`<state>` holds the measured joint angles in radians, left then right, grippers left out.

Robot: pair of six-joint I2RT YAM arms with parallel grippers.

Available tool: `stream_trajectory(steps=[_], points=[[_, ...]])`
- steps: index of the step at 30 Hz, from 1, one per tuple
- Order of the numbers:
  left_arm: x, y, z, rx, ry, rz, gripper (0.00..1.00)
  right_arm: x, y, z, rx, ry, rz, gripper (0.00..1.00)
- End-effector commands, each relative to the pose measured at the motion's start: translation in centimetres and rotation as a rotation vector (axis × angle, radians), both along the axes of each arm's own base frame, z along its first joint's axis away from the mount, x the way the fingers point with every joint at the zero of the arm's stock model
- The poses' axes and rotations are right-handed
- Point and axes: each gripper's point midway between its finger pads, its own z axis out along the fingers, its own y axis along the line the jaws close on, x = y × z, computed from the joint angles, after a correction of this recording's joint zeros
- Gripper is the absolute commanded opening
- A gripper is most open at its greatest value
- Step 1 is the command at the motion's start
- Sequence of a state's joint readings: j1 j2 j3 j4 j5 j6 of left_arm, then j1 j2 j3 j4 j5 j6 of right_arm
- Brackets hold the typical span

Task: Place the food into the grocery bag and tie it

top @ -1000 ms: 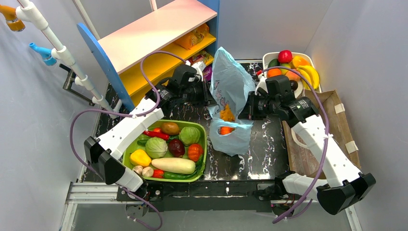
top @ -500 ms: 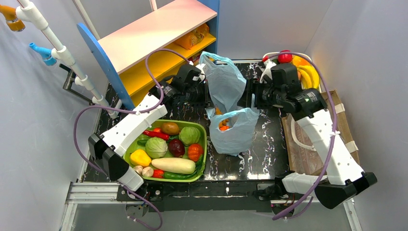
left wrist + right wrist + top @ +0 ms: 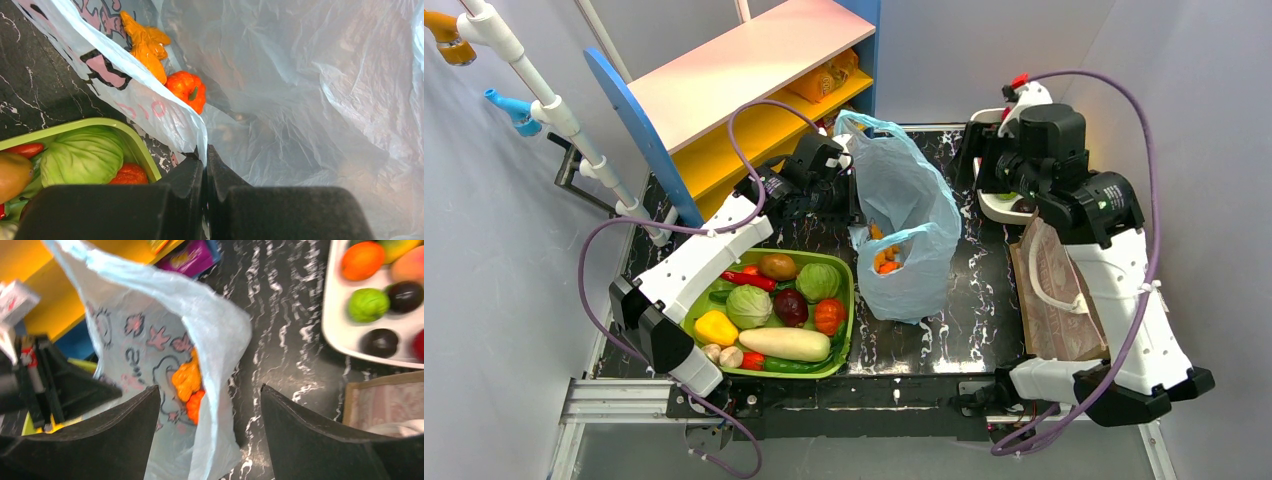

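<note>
A green tray (image 3: 853, 300) of vegetables sits left; a white fruit tray (image 3: 328, 315) and brown paper bag (image 3: 1064, 310) sit right.

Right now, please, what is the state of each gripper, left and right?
Left gripper: closed, pinching the edge of the grocery bag.
Right gripper: open, holding nothing.

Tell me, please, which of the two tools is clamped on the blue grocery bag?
The left tool, pinched shut on the grocery bag's rim; the right tool is wide open away from the bag, gripping nothing.
</note>
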<state>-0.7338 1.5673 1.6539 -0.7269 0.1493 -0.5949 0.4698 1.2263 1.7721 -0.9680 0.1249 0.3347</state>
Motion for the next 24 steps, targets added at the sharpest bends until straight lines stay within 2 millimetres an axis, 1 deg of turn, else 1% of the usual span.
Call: stream_trajectory(steps=[1, 4, 8, 11, 12, 16, 20, 24], points=[[-0.9, 0.4, 1.9, -0.025, -0.047, -0.034, 0.0, 2.8, -3.5, 1.0, -0.08, -0.023, -0.21, 0.8], [-1.2, 0.7, 1.9, -0.023, -0.048, -0.045, 0.0, 4.7, -4.4, 0.5, -0.09, 0.017, -0.274, 0.8], [-1.6, 1.1, 2.0, -0.019, -0.059, -0.05, 0.0, 7.6, -6.1, -0.9, -0.013, 0.101, -0.368, 0.8], [-1.8, 1.6, 1.7, 0.0, -0.047, -0.038, 0.0, 10.1, -7.7, -2.6, 0.031, 0.181, -0.437, 0.79], [-2.0, 1.8, 1.5, 0.006, -0.038, -0.039, 0.0, 11.1, -8.0, -3.5, 0.033, 0.209, -0.448, 0.79], [-2.7, 2.0, 1.5, 0.001, -0.031, -0.058, 0.0, 14.2, -9.6, -5.7, 0.06, 0.285, -0.491, 0.8], [-3.1, 2.3, 1.4, 0.008, -0.033, -0.069, 0.0, 16.9, -10.9, -8.2, 0.098, 0.356, -0.534, 0.8], [-3.2, 2.6, 1.4, 0.026, -0.041, -0.085, 0.0, 19.3, -12.1, -10.6, 0.099, 0.397, -0.56, 0.82]])
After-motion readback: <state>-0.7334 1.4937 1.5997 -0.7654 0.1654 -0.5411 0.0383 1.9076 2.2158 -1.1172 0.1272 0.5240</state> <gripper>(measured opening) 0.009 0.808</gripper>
